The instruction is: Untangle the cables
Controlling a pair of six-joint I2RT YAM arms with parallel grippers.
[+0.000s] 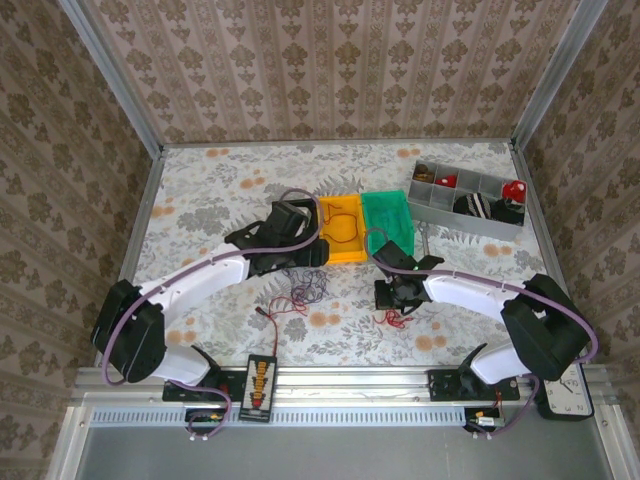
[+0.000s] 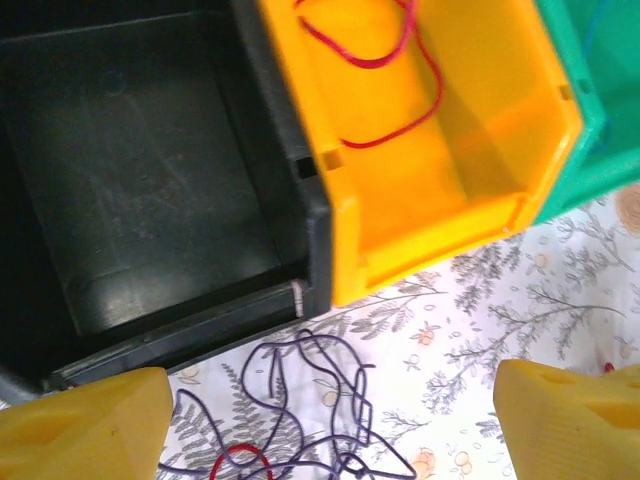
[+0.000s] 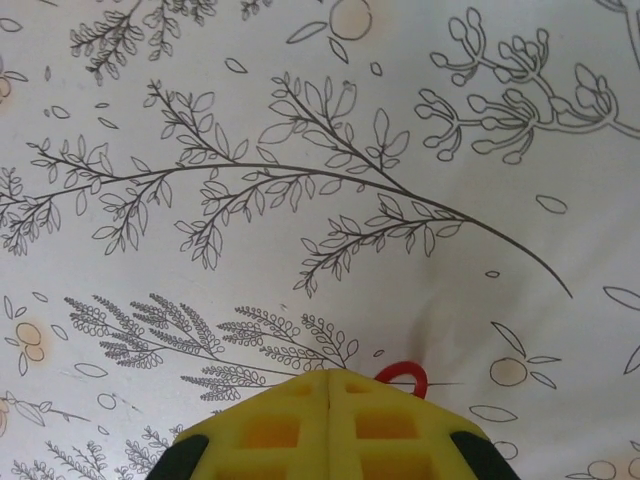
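The cables lie as a loose purple tangle with a red loop on the flowered cloth, just in front of the bins. In the top view the same tangle sits between the two arms. My left gripper hangs over it, open, with its yellow fingers wide apart and nothing between them. My right gripper is down at the cloth with its fingers pressed together. A small red cable loop sticks out beside its tip. From above, that gripper sits over a separate red cable.
A black bin, a yellow bin with a red wire inside, and a green bin stand in a row behind the tangle. A grey divided tray is at the back right. A black connector board lies on the near rail.
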